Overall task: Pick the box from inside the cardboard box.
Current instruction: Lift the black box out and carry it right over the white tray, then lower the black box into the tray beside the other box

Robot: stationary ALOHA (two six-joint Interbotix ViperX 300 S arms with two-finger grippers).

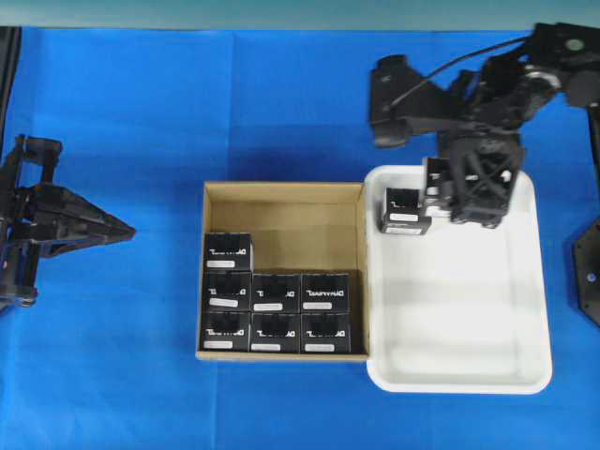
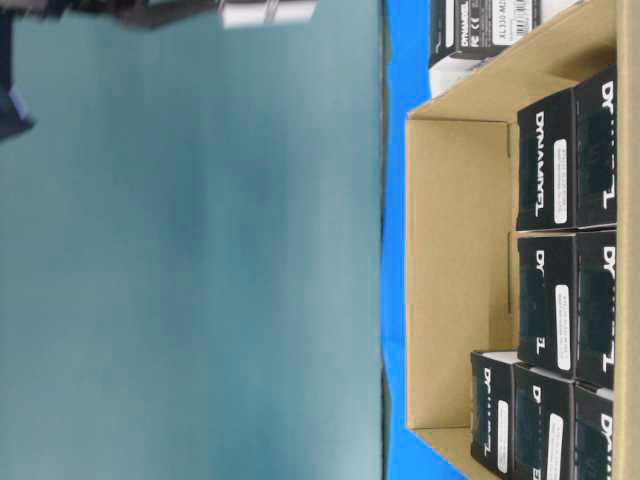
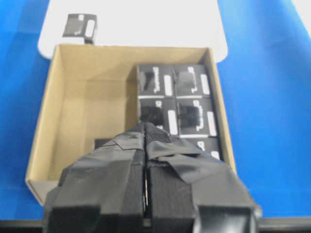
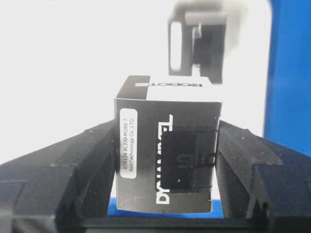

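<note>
From above, a shallow brown cardboard box (image 1: pixel 284 270) sits in the middle of a blue table cover (image 1: pixel 141 122). Seven small black boxes with white letters (image 1: pixel 276 313) lie inside it. Three sit in a row along the near wall, three in the row behind them, and one alone behind those at the left wall. The far half of the cardboard box shows bare brown floor. A white plastic tray (image 1: pixel 469 319) touches the right wall of the cardboard box. The right gripper (image 1: pixel 412 211) hangs over the far left corner of the tray, and its fingers are clamped on one more small black box with a white label (image 1: pixel 405 212). With another standing on the tray, nine black boxes show in all. The left gripper (image 1: pixel 117 230) rests near the left edge of the table cover, well apart from the cardboard box, with its fingers pressed together to a point.

The table-level view is turned on its side. It shows the cardboard box's brown walls (image 2: pixel 450 270) and seven black boxes inside, some cut off by the edge. One more black box (image 2: pixel 485 25) shows past the box wall at the top.

The left wrist view shows the taped black fingers (image 3: pixel 126 179) shut tight, with only a thin line between them. Beyond them is the cardboard box (image 3: pixel 46 126) with black boxes at its right wall, and the white tray (image 3: pixel 146 24) behind it with one black box (image 3: pixel 80 26).

The right wrist view shows two black fingers (image 4: pixel 68 170) squeezing the sides of the held black box (image 4: pixel 167 160) over the white tray (image 4: pixel 73 58).
</note>
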